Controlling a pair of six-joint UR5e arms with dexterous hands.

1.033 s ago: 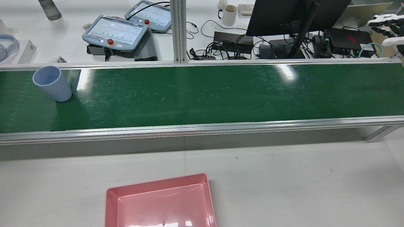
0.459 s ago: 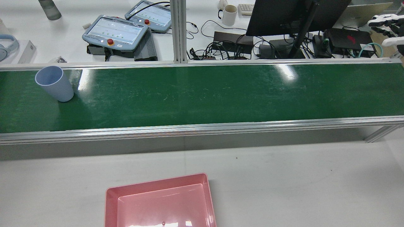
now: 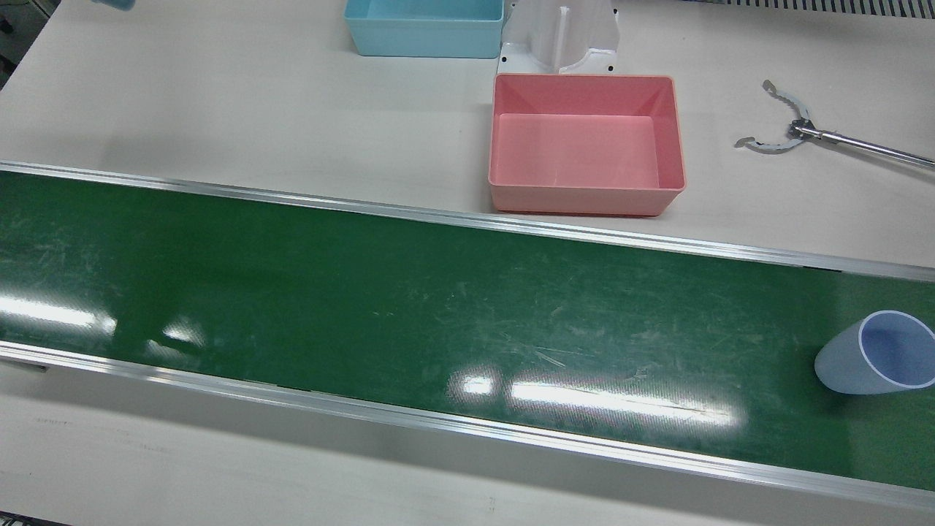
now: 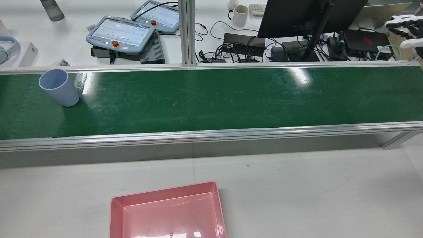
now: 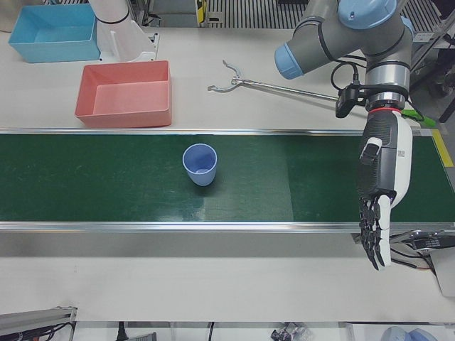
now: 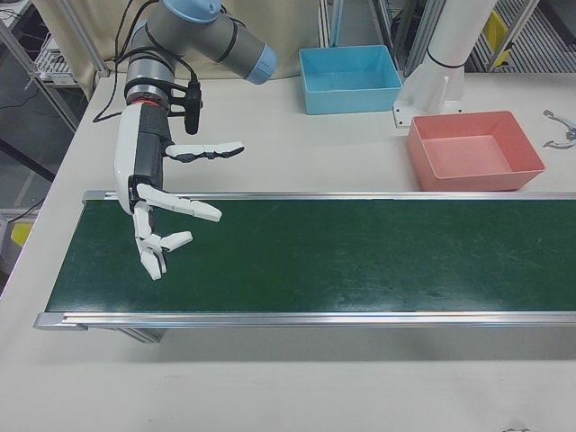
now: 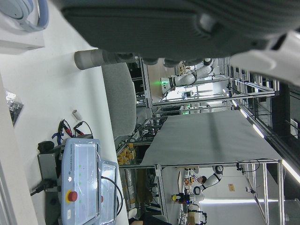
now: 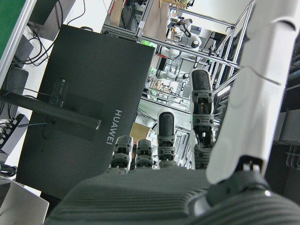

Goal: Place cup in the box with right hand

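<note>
Bright, even overhead lighting; white glare streaks on the glossy green belt, soft faint shadows, fixed views sharp, both hand views blurred on the near palm surfaces.

Right robot hand at left of right-front view, fingers spread, empty, hanging from arm. Left robot hand at right of left-front view, fingers straight, pointing down, empty.

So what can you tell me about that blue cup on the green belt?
The pale blue plastic cup is a smooth, handleless tumbler, wider at its rim than its base. It stands upright and looks empty, mouth open upward. It rests on the green conveyor belt, nearer the robot's left end. Nothing else touches it, and neither hand is near.
</note>
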